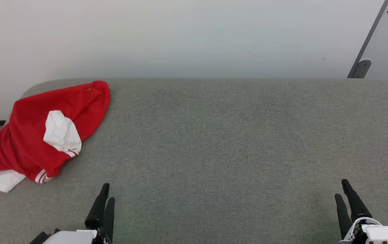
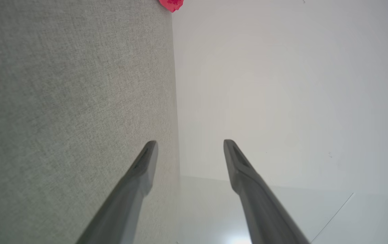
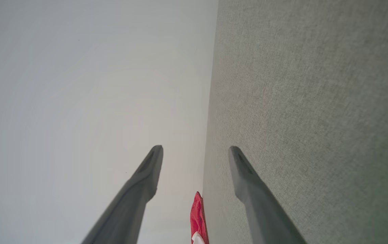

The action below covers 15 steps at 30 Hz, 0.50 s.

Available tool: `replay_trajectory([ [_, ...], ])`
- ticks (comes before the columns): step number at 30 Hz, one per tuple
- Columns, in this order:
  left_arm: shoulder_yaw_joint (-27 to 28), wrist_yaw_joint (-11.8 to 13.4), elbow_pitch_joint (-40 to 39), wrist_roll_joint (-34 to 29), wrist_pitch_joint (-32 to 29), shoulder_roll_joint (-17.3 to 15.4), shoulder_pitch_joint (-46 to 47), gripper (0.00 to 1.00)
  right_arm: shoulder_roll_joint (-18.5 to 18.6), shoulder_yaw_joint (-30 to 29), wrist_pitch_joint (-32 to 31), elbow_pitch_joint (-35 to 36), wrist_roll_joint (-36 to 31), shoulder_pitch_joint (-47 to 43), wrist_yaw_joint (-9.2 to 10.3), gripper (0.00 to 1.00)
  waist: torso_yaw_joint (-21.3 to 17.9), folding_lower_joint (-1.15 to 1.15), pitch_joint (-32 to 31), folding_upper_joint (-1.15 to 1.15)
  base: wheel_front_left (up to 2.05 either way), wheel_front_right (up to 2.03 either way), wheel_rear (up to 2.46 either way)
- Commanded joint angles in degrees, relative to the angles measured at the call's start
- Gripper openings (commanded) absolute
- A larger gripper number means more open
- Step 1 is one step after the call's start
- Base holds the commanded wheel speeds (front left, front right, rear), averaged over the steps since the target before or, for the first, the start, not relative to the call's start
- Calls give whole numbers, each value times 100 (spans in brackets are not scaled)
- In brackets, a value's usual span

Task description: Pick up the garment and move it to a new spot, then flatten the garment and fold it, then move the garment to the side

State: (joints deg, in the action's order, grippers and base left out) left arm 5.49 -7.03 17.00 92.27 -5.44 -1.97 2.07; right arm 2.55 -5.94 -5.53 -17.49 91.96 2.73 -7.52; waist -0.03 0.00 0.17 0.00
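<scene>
Red-and-white garment bunched ahead and left of left gripper, at corner of grey fabric-covered table. Left gripper spread, empty. Right gripper spread, empty, well apart from garment. Likely parked at ready; pickup not begun.

Bright even light, soft shadows, sharp

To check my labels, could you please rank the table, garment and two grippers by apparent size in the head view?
1. table
2. garment
3. left gripper and right gripper: they look about alike and both are cropped at the bottom edge, so I won't rank them.
</scene>
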Motion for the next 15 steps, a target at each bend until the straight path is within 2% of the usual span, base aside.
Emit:
replay_trajectory([
  [1, -50, 25, -166, -30, 48, -19, 116, 100, 13, 54, 60, 130, -59, 130, -1, 100, -2, 0, 0, 0, 0, 0, 0],
  [15, -333, 176, -513, -465, 424, -164, 92, 100, 136, 342, 436, 290, -579, 176, 0, 100, -20, 0, -12, 0, 0, 0, 0],
])
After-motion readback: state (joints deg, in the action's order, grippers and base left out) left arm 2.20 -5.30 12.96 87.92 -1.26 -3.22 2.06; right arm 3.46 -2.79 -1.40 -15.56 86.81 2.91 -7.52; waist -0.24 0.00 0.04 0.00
